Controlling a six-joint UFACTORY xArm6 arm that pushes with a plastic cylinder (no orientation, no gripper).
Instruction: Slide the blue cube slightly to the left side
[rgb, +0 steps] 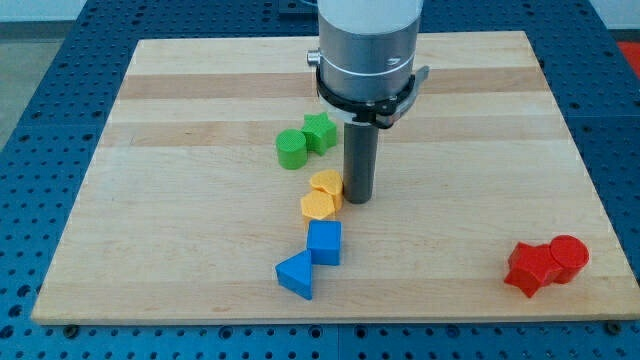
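Note:
The blue cube (324, 242) sits on the wooden board (180, 180) below the middle, touching a blue triangular block (296, 275) at its lower left. My tip (358, 200) rests on the board just right of two yellow blocks (321, 195), above and a little right of the blue cube, with a small gap to it. The rod hangs from the grey arm cylinder (366, 45) at the view's top.
A green cylinder (291, 148) and a green star block (319, 131) lie left of the rod. A red star block (530, 268) and a red cylinder (568, 258) lie at the view's lower right.

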